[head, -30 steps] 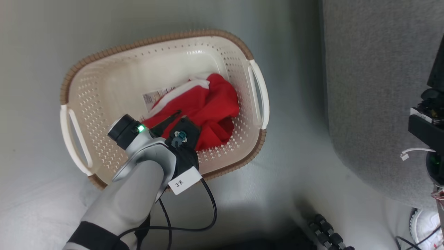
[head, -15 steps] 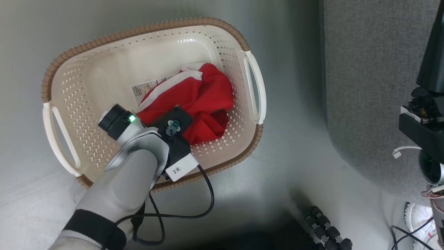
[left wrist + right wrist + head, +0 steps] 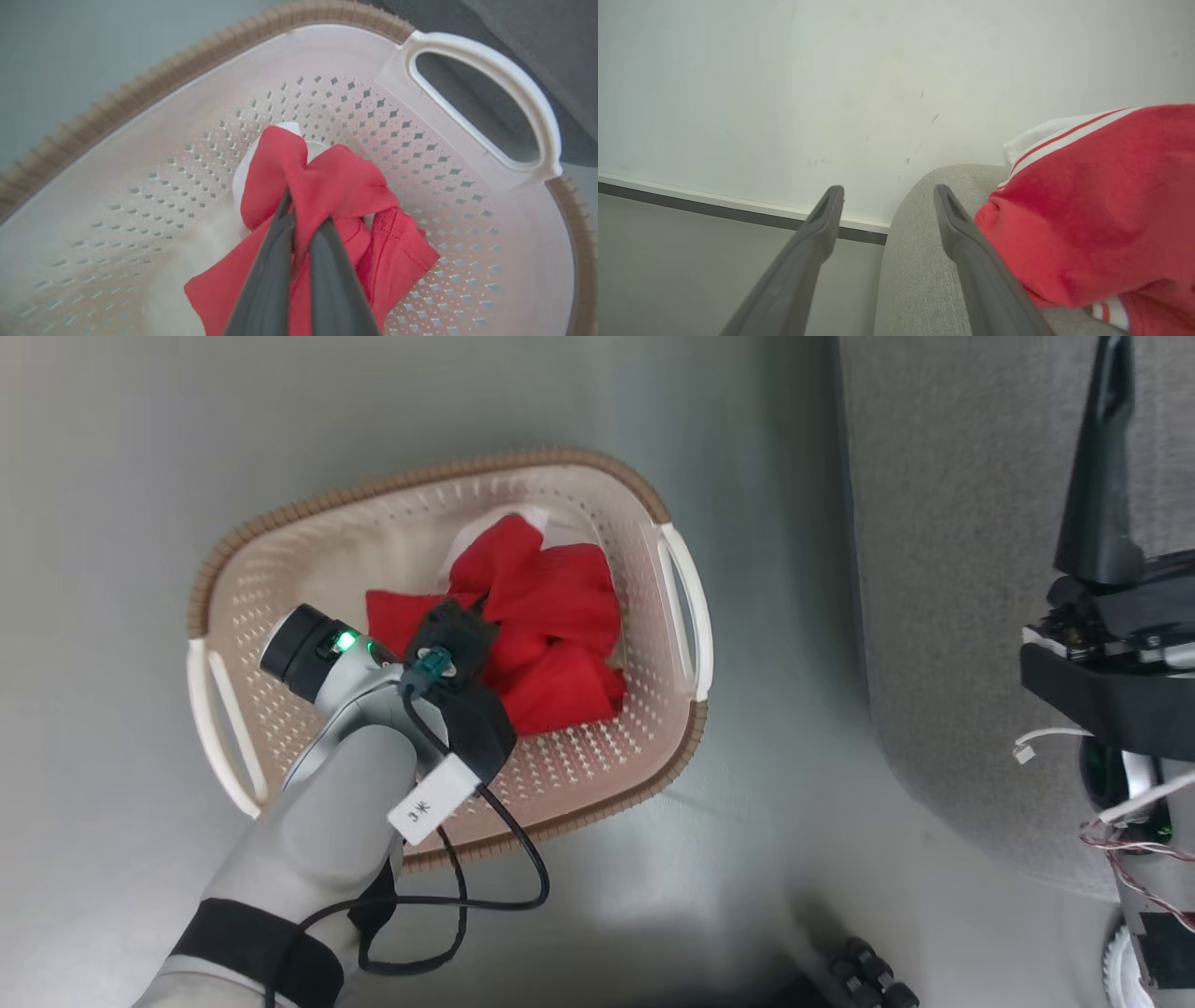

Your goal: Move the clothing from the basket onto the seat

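Inside the basket [image 3: 597,784], the left pincer [image 3: 306,210] has closed on a red garment [image 3: 336,182], now bunched upward from its earlier flat heap; lifting appears begun. The right pincer [image 3: 887,190], spread and empty, hovers by the striped garment [image 3: 1087,210] on the sofa [image 3: 920,261].

Head view down onto basket [image 3: 266,574], left wrist close inside it, right wrist toward wall [image 3: 896,70]
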Motion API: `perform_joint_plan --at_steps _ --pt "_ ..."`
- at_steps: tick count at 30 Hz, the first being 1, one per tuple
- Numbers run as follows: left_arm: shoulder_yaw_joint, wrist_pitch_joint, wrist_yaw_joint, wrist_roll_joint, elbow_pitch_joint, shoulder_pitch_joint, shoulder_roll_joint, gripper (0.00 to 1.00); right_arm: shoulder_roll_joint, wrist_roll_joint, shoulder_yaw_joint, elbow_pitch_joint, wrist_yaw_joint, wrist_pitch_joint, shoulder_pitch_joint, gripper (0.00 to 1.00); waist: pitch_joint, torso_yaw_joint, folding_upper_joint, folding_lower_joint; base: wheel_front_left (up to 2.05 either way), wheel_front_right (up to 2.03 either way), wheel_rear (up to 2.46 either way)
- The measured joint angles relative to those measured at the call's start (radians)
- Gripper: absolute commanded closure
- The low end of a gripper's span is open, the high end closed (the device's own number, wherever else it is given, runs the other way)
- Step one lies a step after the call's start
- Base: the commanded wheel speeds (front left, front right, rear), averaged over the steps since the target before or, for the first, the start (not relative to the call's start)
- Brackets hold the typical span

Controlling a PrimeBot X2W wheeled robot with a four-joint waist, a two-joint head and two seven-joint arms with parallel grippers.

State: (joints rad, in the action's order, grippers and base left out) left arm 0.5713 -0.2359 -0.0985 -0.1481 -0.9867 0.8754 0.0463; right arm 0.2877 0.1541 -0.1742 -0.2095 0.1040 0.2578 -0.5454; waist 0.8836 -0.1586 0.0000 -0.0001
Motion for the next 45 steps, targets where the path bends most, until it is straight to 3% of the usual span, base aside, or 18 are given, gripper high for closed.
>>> perform_joint_plan --at_steps 14,35,45 --pt "-0.014 -0.013 -0.015 -0.101 0.120 -0.006 -0.003 1.00 -0.019 0.028 -0.011 0.165 -0.036 0.000 0.029 0.00 -0.192 0.056 -0.0001 0.0000 0.00 0.00 0.00" --pt "-0.052 -0.014 -0.018 -0.142 0.166 0.003 0.005 1.00 -0.097 0.039 -0.101 0.413 -0.108 -0.001 0.070 0.00 -0.506 0.123 -0.0001 -0.0002 0.00 0.00 0.00" --pt "-0.040 -0.014 -0.025 -0.168 0.156 -0.005 -0.003 1.00 -0.125 0.039 -0.169 0.542 -0.168 -0.001 0.084 0.00 -0.657 0.130 -0.0001 -0.0001 0.00 0.00 0.00"
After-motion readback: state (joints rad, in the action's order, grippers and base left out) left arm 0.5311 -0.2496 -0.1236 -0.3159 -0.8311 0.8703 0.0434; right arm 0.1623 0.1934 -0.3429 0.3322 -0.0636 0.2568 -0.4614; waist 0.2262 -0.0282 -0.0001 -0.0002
